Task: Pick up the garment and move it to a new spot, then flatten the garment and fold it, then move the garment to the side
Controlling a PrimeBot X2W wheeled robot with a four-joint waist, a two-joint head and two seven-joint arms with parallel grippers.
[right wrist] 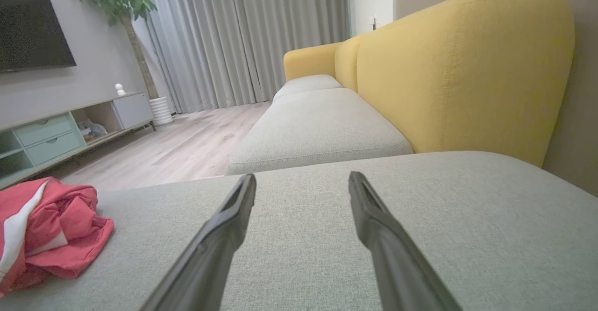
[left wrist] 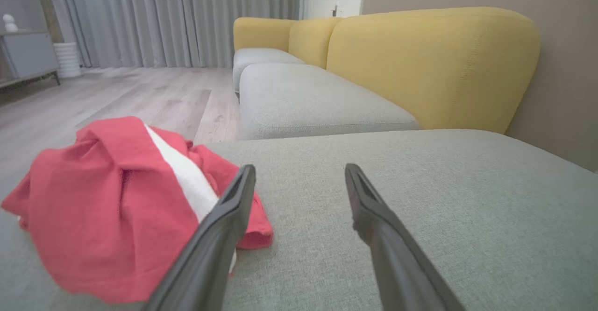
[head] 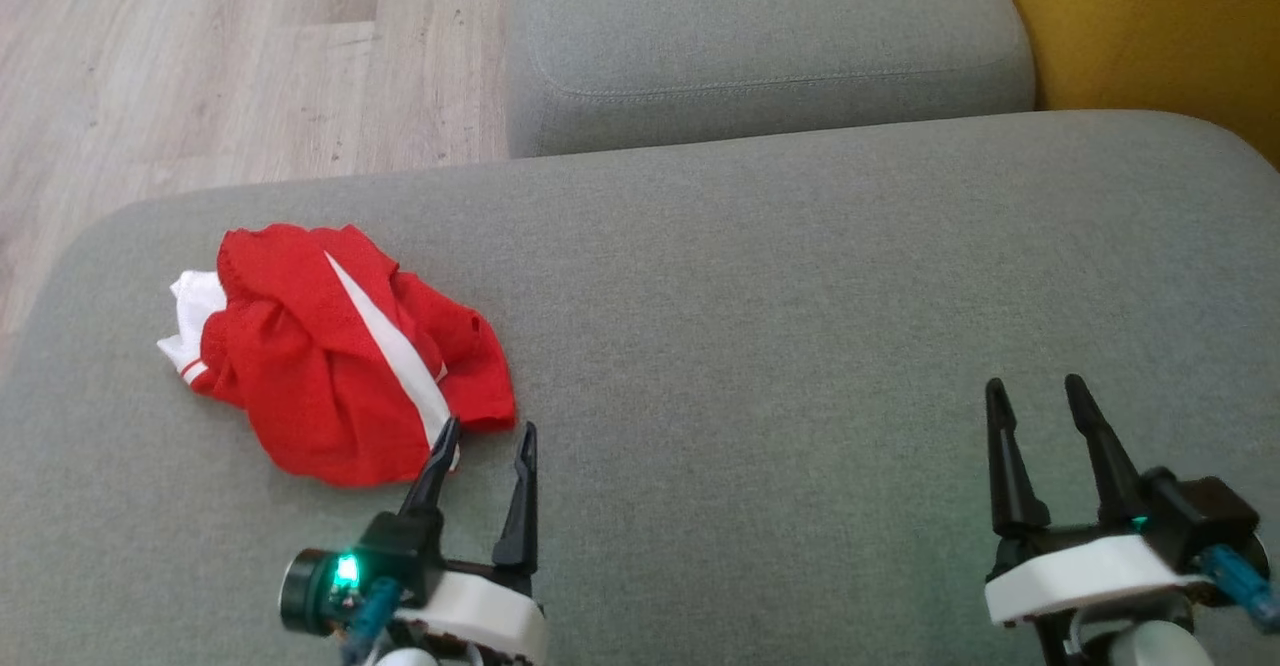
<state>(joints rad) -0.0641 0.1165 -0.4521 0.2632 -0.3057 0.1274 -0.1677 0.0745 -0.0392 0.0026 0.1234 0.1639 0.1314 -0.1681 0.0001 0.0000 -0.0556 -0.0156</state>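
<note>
A crumpled red garment [head: 330, 356] with a white stripe lies bunched on the left part of the grey sofa cushion [head: 780, 326]. My left gripper [head: 487, 432] is open just at the heap's near right edge, its left fingertip over the red cloth and nothing between the fingers. In the left wrist view the garment [left wrist: 107, 208] lies left of the open left gripper [left wrist: 300, 172]. My right gripper [head: 1035, 386] stands open over bare cushion far to the right. The right wrist view has the garment [right wrist: 46, 231] at the far left of the open right gripper [right wrist: 302, 180].
A second grey seat cushion [head: 760, 36] lies beyond the first, with a yellow backrest [head: 1150, 26] at the right. Wooden floor [head: 200, 56] drops off past the cushion's left and far edges. A TV cabinet [right wrist: 56, 129] and a potted plant [right wrist: 121, 3] stand across the room.
</note>
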